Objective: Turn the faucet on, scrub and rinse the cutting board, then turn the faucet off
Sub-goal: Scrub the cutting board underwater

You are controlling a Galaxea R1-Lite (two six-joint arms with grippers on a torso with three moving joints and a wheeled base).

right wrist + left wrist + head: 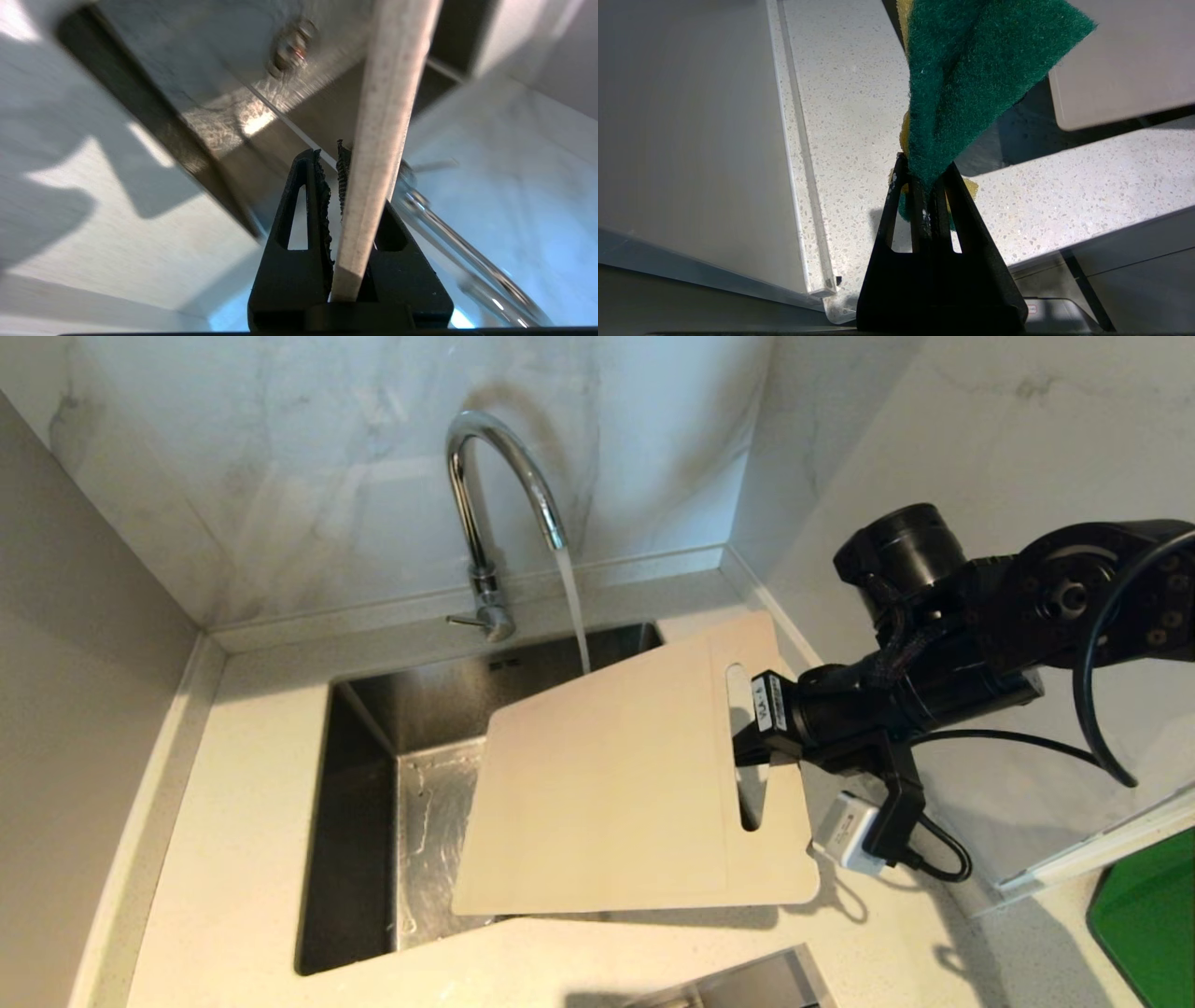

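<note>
Water runs from the chrome faucet [485,504] into the steel sink [359,821]. The pale cutting board [616,784] hangs tilted over the sink's right half, its far edge close to the stream. My right gripper [752,747] is shut on the board's handle end, by the slot. In the right wrist view the board's edge [387,116] runs out between the jaws of the right gripper [332,158], with the faucet [448,233] beyond. My left gripper [924,170], outside the head view, is shut on a green-and-yellow sponge [966,70] above the speckled counter [850,116]; a board corner [1125,70] shows nearby.
Marble walls close in behind and to the right of the sink. A clear panel [1074,859] and a green object [1148,915] stand at the right. A pale upright panel [691,140] flanks the counter beside the left gripper. A steel edge [738,985] shows at the front.
</note>
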